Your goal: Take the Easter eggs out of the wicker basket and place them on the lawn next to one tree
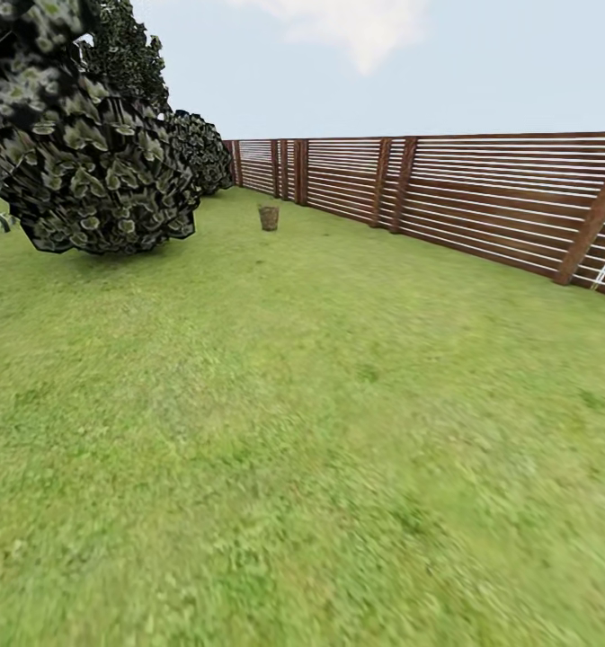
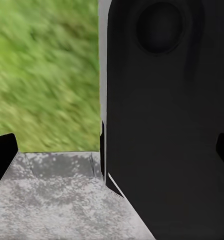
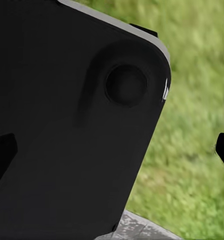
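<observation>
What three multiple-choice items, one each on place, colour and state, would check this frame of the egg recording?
1. Where does the wicker basket stand?
A. Far off on the lawn, near the fence
B. On a patio
C. Right at the robot's base

2. What colour are the fence posts?
A. White
B. Reddish brown
C. Grey

3. How does the basket stand?
A. Tipped on its side
B. Upside down
C. Upright on the grass

Answers:
1. A, it is small in the head view, on grass a little out from the slatted fence.
2. B, the posts and rails read reddish brown.
3. C, its wider rim is up and its narrower base is on the lawn.
</observation>
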### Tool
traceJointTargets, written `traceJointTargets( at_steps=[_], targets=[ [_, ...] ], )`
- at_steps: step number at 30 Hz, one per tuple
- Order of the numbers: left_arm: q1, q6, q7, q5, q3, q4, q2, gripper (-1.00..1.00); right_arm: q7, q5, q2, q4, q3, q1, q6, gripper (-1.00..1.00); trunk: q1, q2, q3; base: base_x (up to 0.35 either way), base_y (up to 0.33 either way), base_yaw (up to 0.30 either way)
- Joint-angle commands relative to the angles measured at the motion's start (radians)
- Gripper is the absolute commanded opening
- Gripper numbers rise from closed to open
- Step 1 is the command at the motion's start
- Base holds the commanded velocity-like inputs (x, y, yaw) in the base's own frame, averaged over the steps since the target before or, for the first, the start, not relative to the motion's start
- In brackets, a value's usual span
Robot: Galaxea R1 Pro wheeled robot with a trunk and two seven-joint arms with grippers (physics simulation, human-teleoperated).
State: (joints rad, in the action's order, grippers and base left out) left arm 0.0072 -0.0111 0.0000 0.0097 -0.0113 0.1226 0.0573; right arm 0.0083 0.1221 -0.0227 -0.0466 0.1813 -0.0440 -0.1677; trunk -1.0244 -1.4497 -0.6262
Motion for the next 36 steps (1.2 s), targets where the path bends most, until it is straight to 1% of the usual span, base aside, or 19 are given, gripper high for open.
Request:
traceJointTargets(
  at_steps=[1,15,28,36],
  targets=[
    [0.001,-0.001,0.000,0.001,-0.001,0.002,0.000,1.00,0.001,0.009,0.000,0.001,-0.002,0.000,-0.003,1.00,-0.001,0.000,-0.001,0.323,0.000,0.000],
    [0.001,-0.001,0.000,0.001,-0.001,0.002,0.000,1.00,0.001,0.008,0.001,0.001,-0.002,0.000,-0.003,1.00,-0.001,0.000,-0.001,0.323,0.000,0.000],
    [0.001,-0.001,0.000,0.001,-0.001,0.002,0.000,1.00,-0.004,0.011,-0.009,0.007,-0.001,0.000,-0.001,1.00,-0.001,0.000,-0.001,0.323,0.000,0.000],
    [0.001,-0.001,0.000,0.001,0.000,0.002,-0.001,1.00,-0.005,0.012,-0.001,0.006,0.000,0.000,-0.001,1.00,-0.001,0.000,-0.001,0.323,0.000,0.000]
  ],
)
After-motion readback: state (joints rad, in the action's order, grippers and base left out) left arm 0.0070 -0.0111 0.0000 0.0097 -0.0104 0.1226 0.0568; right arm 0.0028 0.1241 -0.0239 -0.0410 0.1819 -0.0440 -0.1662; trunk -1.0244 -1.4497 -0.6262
